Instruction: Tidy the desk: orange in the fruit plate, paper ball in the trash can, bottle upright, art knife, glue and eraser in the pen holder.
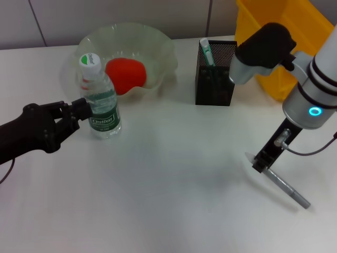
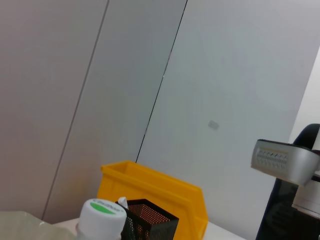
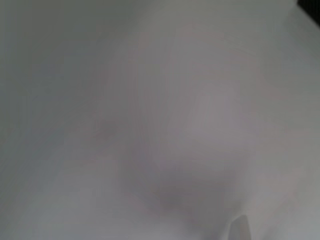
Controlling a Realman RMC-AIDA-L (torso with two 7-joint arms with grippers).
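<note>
Nearest, at four o'clock on the bench (image 1: 174,184), the right end effector (image 1: 261,164) clenches the art knife (image 1: 287,188). At nine o'clock, the left end effector (image 1: 79,109) is beside the upright bottle (image 1: 100,100); the orange (image 1: 125,75) sits in the fruit plate (image 1: 158,50).
</note>
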